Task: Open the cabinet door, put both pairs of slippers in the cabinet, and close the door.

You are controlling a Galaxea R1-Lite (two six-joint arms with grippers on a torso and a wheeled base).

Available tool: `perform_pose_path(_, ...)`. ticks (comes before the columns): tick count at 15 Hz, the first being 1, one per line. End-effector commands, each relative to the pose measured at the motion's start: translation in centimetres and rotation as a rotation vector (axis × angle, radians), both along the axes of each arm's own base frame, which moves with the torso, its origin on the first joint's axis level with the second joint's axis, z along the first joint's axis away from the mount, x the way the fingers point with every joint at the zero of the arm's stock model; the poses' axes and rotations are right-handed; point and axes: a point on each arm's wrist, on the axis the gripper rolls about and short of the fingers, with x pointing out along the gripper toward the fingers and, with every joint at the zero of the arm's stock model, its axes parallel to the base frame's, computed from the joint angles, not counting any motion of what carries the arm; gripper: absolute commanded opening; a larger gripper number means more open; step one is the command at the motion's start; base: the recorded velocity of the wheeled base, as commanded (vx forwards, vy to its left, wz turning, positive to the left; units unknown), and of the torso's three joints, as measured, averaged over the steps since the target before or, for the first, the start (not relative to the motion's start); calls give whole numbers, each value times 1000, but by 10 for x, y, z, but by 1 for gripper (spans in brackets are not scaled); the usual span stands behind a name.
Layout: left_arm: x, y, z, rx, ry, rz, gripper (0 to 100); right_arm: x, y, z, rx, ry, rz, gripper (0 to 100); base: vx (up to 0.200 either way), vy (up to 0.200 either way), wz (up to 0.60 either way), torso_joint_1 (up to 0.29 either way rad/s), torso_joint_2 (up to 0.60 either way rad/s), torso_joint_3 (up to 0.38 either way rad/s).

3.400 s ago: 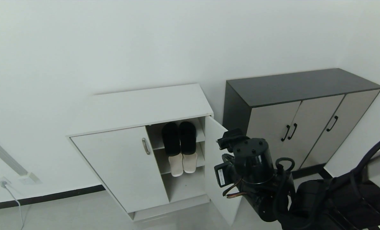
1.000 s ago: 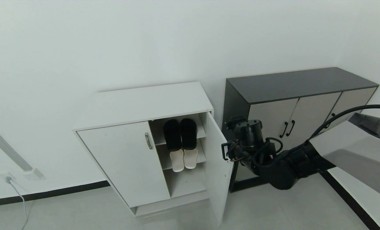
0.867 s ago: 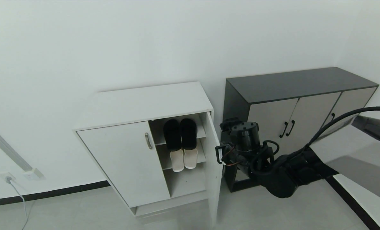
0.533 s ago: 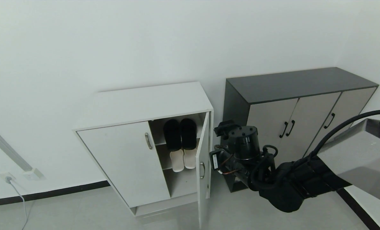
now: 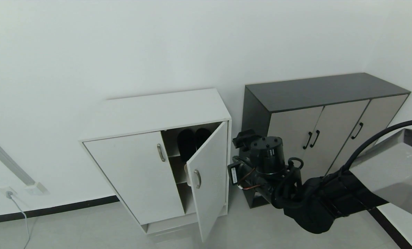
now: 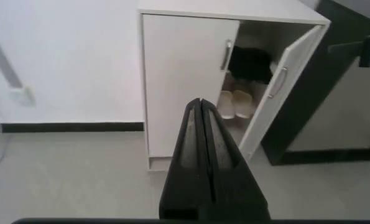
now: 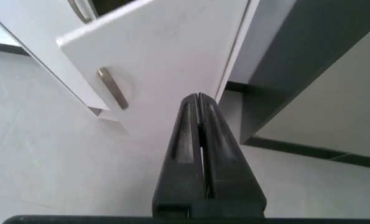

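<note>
1. Head view: the white cabinet (image 5: 157, 110) stood at centre frame. One leaf, the shut door (image 5: 136, 176), sat at lower left of centre, and the open door (image 5: 209, 162) stood ajar at an angle just right of it.
2. The dark cabinet (image 5: 316, 90) filled the right half, apart from the job.
3. The right gripper (image 7: 199, 99), on the arm at lower right, had its fingers pressed together on nothing. It sat just beside the open door's outer face near the hinged edge; whether it touched could not be told.
4. The left gripper (image 6: 201, 102) was likewise clenched and empty, held back, facing the cabinet.
5. The black slippers (image 5: 186, 140) lay on the upper shelf and the pale slippers (image 6: 242, 102) on the shelf below. Loading looked done, so closing was the step in hand.
6. The next move likely called for a steady push on the outer face, out toward the handle (image 5: 197, 178), until the door sat flush.
</note>
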Motion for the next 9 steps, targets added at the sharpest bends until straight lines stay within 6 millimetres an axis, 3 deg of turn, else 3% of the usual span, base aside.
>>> perform_pose_path(1, 0, 0, 0, 0, 2, 0, 0, -2, 0, -2, -5, 4, 4, 0, 0, 0, 0, 0, 0, 0)
perform_pose_path(8, 0, 0, 0, -2, 2, 0, 0, -6, 0, -7, -2, 22, 56, 0, 0, 0, 600, 3, 4, -4)
perform_pose_path(9, 0, 0, 0, -2, 0, 0, 0, -6, 0, -7, 2, 16, 58, 0, 0, 0, 0, 0, 0, 0)
